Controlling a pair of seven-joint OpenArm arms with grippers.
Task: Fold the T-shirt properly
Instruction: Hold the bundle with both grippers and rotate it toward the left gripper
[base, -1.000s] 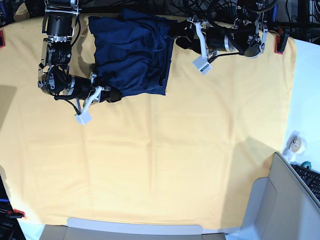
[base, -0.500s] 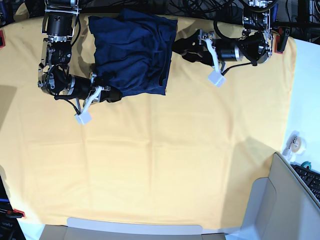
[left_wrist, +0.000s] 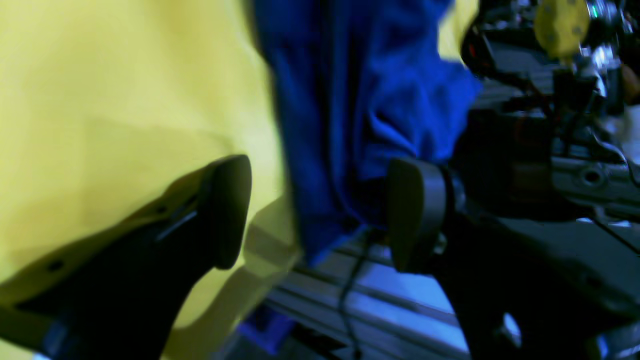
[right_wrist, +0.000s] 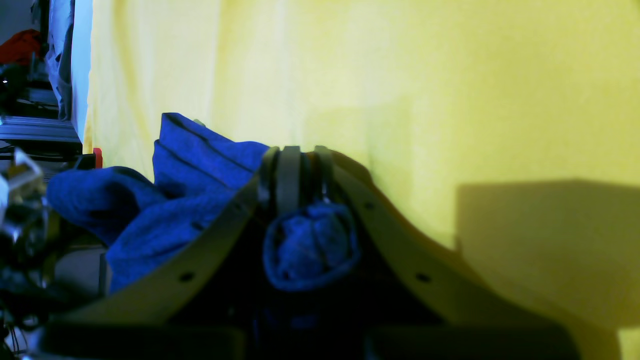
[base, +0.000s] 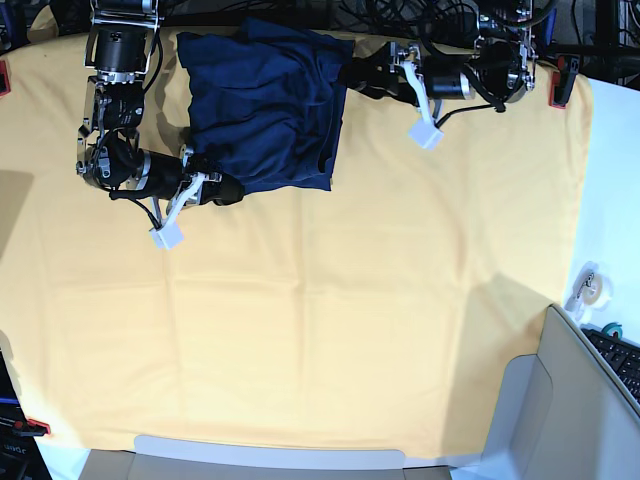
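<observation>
Pincer on the right (right_wrist: 295, 165) pinches a corner of the navy T-shirt (base: 262, 105), while the left pincer (left_wrist: 320, 212) is spread wide at the other edge and needs to close on it next for the fold.

Your T-shirt (base: 265, 105), plain dark navy knit, lies folded into a rumpled block. One bunched corner (a small wad) sits pinched inside your right gripper (right_wrist: 295, 165); its far edge lies just beyond the spread left gripper (left_wrist: 320, 215).
</observation>
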